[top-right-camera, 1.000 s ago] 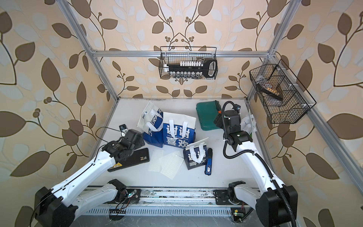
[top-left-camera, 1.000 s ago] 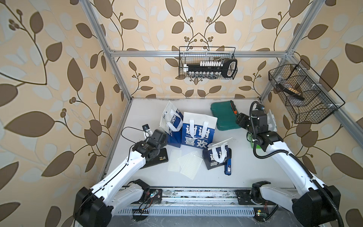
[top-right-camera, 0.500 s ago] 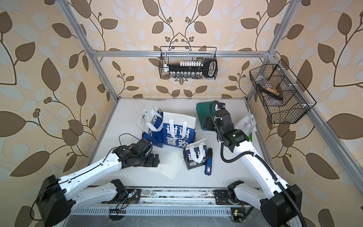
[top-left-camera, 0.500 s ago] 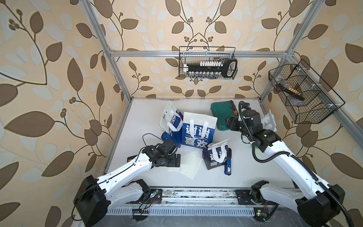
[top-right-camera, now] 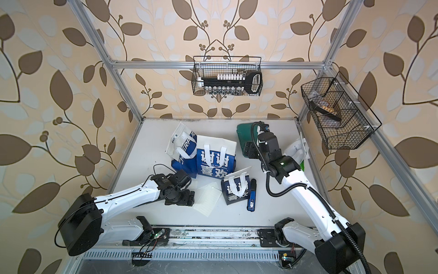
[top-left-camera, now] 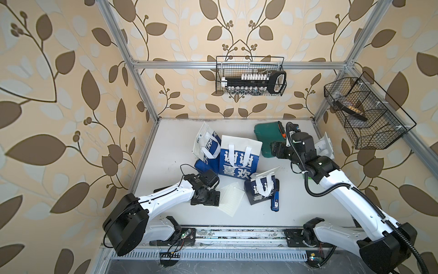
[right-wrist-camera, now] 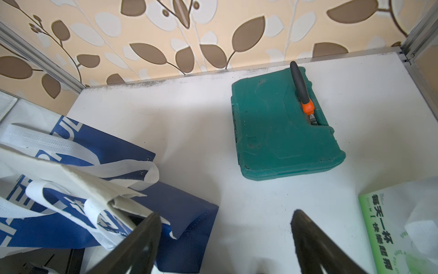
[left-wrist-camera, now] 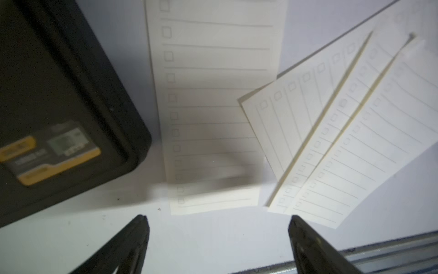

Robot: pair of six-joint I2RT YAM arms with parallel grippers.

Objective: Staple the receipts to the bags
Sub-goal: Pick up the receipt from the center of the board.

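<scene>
Now the receipts [top-left-camera: 230,198] lie flat on the tabletop [top-left-camera: 173,147], just in front of the large blue-and-white bag [top-left-camera: 238,159] and beside the small navy bag [top-left-camera: 259,193]. From the left wrist, a single slip [left-wrist-camera: 213,106] has its long axis running straight toward the left pincer [left-wrist-camera: 216,221], with a short edge nearest the fingertips. A fanned stack [left-wrist-camera: 355,132] lies at a slant to it, one corner overlapping the slip. The left pincer stands with jaws wide apart and empty, just short of the paper, a black device [left-wrist-camera: 59,106] close alongside. The right pincer [right-wrist-camera: 226,213], likewise gaping and holding nothing, points over bare tabletop toward the green case [right-wrist-camera: 279,128], between the second blue-and-white bag [right-wrist-camera: 106,147] and the white-and-green bag [right-wrist-camera: 384,227].

A second ago the left arm sat higher up, near the black device; it has since swung inward to the receipts. The right arm has turned from the white-and-green bag toward the middle. Bags, receipts and the blue stapler [top-left-camera: 275,200] have not shifted.

Bare tabletop lies along the left edge and between stapler and right arm. The front rail [left-wrist-camera: 379,249] runs close by the left pincer.
</scene>
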